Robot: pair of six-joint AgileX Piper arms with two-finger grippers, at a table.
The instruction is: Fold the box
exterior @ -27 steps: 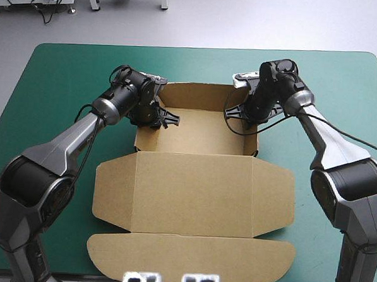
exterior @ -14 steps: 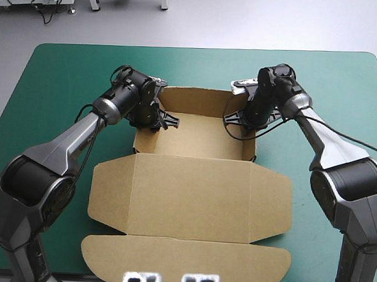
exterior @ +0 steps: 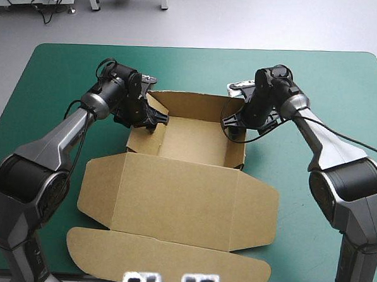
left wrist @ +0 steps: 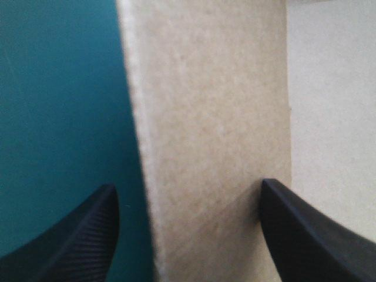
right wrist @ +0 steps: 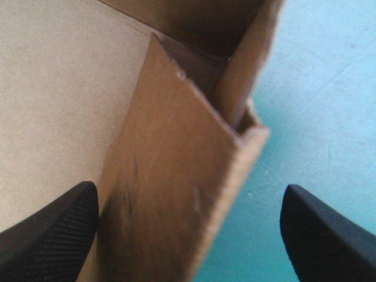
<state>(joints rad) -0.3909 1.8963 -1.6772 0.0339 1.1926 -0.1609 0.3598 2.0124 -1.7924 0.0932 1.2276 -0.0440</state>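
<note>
Two silver-grey arms (exterior: 55,148) with black joints, textured black fingers (right wrist: 47,241)

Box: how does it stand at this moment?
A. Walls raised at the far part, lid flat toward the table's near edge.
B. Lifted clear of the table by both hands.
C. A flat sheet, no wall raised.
A: the box has its far and side walls up, with the left hand and the right hand open astride the side walls, and the lid lies flat.
</note>
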